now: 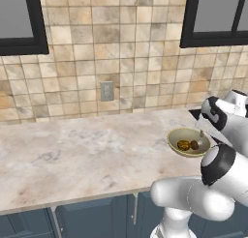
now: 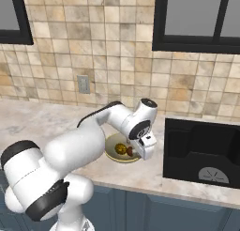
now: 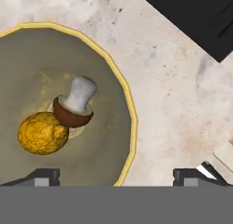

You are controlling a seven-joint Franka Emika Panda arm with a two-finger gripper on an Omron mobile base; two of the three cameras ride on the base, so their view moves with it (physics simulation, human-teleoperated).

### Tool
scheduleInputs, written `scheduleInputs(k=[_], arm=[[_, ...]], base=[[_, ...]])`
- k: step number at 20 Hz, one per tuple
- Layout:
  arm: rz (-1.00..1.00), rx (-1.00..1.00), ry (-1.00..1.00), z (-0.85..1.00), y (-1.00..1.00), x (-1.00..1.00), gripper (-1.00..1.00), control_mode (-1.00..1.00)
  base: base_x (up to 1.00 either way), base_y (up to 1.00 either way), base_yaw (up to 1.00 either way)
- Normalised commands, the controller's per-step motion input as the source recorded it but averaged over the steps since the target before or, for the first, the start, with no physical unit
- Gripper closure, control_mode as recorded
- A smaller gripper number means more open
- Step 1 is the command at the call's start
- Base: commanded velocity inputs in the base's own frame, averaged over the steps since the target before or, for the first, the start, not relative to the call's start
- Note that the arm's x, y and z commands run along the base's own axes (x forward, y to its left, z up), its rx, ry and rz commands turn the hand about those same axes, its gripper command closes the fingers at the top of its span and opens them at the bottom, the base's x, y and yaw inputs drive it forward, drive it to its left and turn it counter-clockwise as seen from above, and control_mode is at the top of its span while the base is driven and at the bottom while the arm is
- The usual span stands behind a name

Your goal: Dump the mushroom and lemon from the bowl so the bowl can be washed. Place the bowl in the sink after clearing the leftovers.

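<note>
**Bowl still loaded, end effector open over its rim**

Bowl (image 3: 119,77) sits flat on the counter (image 1: 72,155), near the front edge and just left of the sink (image 2: 187,145). Lemon (image 3: 42,133) and mushroom (image 3: 75,107) are both inside, touching each other near the middle. Mushroom lies tipped on its side, pale stem pointing away from the lemon. Nothing dumped yet, so the clearing step isn't done.

End effector (image 3: 116,176) hangs right above the bowl, looking straight down, fingers spread wide and empty. In the hand view one tip (image 3: 45,176) is over the bowl's inside, the other (image 3: 191,176) is over bare counter outside it, so the jaws straddle the near rim. My read: this is a lineup for a rim pinch, one finger inside the wall and one outside. That makes sense for a shallow, smooth-sided bowl too wide to span across.

Rim grip also suits the job: lift, tilt, the two leftovers roll out, then carry the bowl over to the sink. The basin's corner shows at the top right of the hand view, close by, so the carry is short.

Risks, as I see them:
- Thin smooth rim could slip or rotate in the pinch once tilted.
- Inner finger comes down not far from the lemon; could nudge it.
- Round contents will roll early on any tilt during the lift.

Arm is folded tightly over the bowl in the right base view and hides part of its rim there. Whether the tips already touch the bowl, can't tell.
</note>
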Motion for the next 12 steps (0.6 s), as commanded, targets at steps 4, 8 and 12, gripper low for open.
scheduleInputs(k=[4,8,12], arm=[[-0.15,0.07,0.03,-0.56,0.03,0.15,-1.0,-1.0],[-0.04,0.09,0.0,-0.52,0.02,0.0,-1.0,-1.0],[0.0,0.05,0.0,-0.49,0.13,0.0,-1.0,-1.0]], base=[[0.0,0.0,0.0],[0.0,0.0,0.0],[0.0,0.0,0.0]])
